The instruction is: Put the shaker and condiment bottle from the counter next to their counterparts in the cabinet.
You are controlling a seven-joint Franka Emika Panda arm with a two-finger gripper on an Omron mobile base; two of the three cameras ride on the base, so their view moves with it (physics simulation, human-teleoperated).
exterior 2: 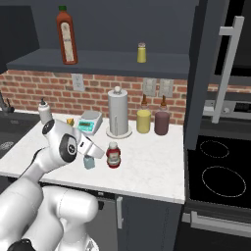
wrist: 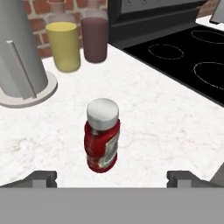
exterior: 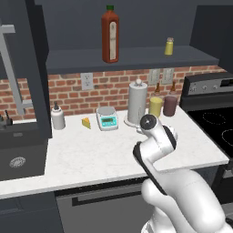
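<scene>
On the cabinet (exterior 2: 98, 63) shelf the tall red bottle (exterior 2: 66, 35) stands to the left and the small yellow shaker (exterior 2: 141, 52) further right, well apart. Below, in the right base view, the white arm rises from the lower left, folds at its elbow and reaches forward low over the desk (exterior 2: 152, 166), the hand angled down toward the condiment bottle. The shaker (exterior 2: 89, 162) stands upright just beside the hand, partly hidden by it. Just right of it the condiment bottle (exterior 2: 113, 155) stands upright on the desk, apart from the shaker. In the hand view the gripper (wrist: 112, 178) has its jaws spread wide, empty, with the condiment bottle centred between and beyond the fingertips (wrist: 41, 177), touching neither.
</scene>
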